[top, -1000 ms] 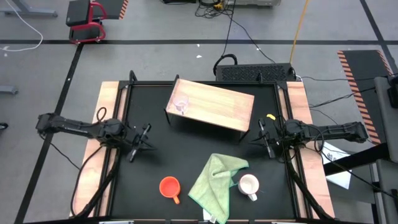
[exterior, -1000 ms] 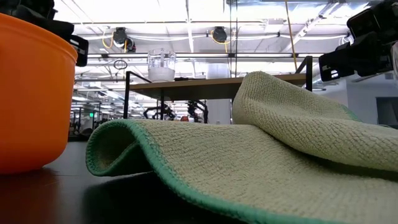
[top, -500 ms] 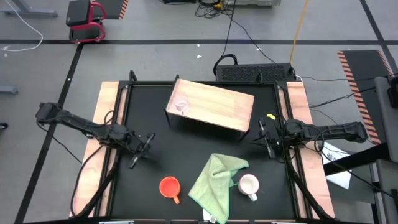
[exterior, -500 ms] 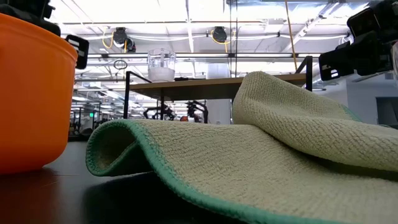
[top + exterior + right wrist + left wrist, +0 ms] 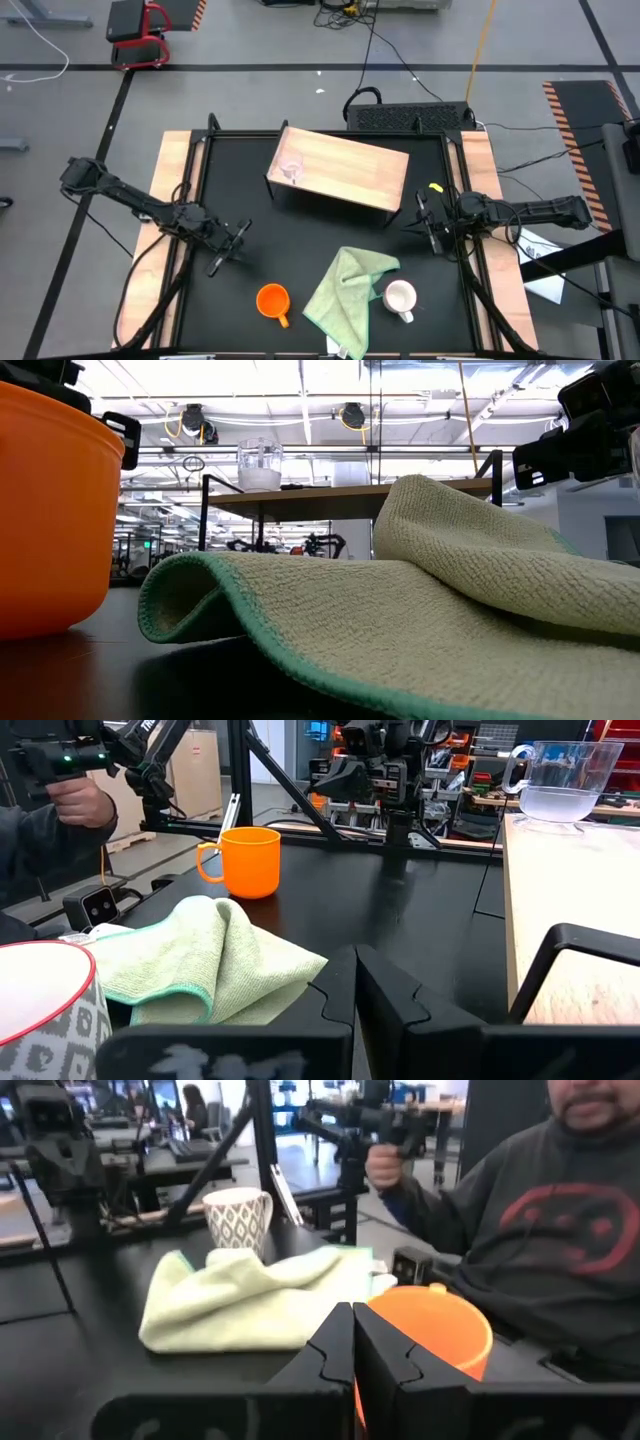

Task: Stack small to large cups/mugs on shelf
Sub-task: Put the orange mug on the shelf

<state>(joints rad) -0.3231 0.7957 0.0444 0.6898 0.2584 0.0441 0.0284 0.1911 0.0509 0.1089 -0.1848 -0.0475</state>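
The small clear glass cup stands on the left end of the light-wood shelf; it also shows in the low view. The orange mug stands upright on the black tabletop, near the front, handle toward the near edge. The white mug stands right of the light green cloth. My left gripper is shut and empty, a little left of and beyond the orange mug. My right gripper is shut and empty at the table's right side, beyond the white mug.
The light green cloth lies crumpled between the two mugs. A person holding a controller sits beyond the table's near side. Wooden strips run along the table's left and right edges. Bare black tabletop lies between the shelf and the mugs.
My left gripper has gone toward the table's near edge, closer to the orange mug, still shut. The mugs, cloth and glass cup have kept their places.
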